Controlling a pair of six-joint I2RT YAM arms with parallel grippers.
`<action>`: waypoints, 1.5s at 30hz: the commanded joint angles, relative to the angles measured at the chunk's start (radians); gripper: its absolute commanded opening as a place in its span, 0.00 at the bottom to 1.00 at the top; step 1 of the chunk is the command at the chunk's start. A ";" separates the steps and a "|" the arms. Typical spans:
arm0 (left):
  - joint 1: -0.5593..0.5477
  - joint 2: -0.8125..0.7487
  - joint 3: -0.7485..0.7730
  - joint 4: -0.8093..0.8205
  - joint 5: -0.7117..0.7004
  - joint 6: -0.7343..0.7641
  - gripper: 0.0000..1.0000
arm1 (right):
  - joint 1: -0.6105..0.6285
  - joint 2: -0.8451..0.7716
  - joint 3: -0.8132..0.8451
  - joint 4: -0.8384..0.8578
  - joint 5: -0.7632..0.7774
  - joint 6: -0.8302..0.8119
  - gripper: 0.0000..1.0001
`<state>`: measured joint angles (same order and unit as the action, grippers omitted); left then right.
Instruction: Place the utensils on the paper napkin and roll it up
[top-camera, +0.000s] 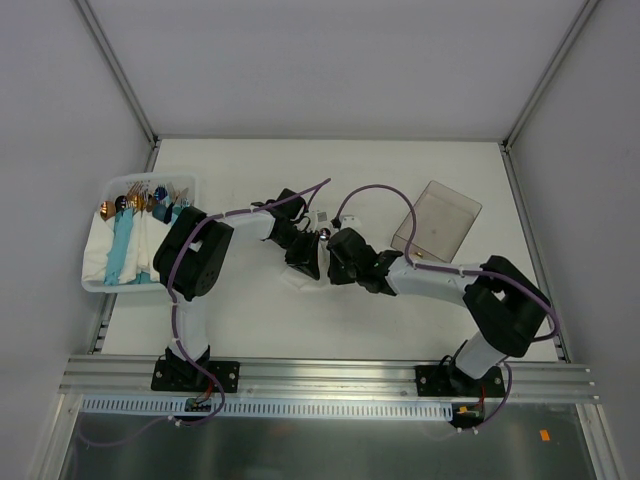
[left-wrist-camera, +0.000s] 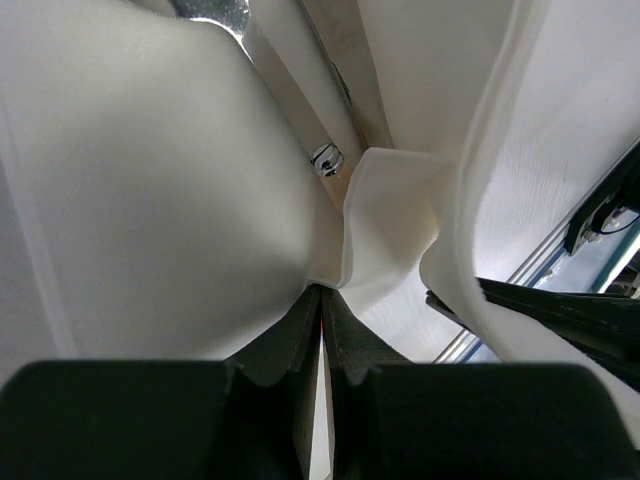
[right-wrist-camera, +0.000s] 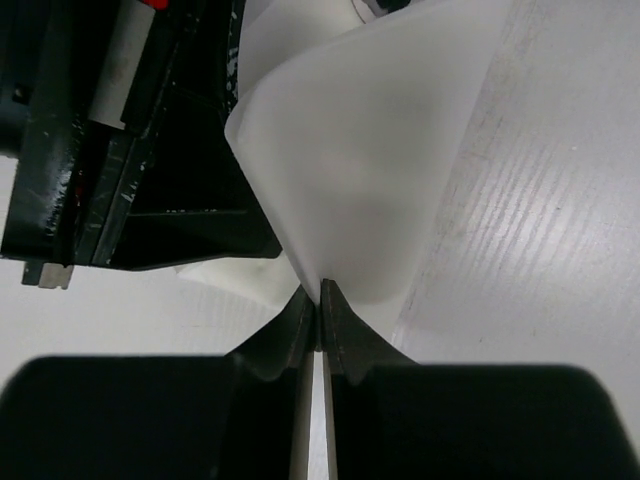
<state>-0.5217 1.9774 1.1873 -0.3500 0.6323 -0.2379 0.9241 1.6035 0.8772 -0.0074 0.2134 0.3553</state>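
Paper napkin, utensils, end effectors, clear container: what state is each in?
paper napkin, bunched into folds, pinched at two spots.
left end effector, shut on paper napkin.
right end effector, shut on paper napkin.
utensils, mostly hidden among the folds.
clear container, has a small gold item in it.

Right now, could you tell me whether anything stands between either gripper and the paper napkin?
Nothing visible does. The left gripper is shut on a fold of the paper napkin, and the right gripper is shut on another part of the same sheet.
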 joint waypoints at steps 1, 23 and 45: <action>0.005 0.057 -0.005 -0.014 -0.097 0.023 0.06 | -0.010 0.024 0.019 0.089 -0.057 0.039 0.07; 0.055 -0.089 -0.061 -0.017 -0.106 0.041 0.07 | -0.064 0.119 -0.081 0.224 -0.239 0.109 0.38; 0.089 -0.168 0.054 -0.066 0.063 -0.018 0.12 | -0.077 0.084 -0.167 0.236 -0.246 0.109 0.46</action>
<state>-0.4252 1.7550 1.1923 -0.4046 0.6315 -0.2218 0.8562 1.6886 0.7616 0.3496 -0.0532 0.4709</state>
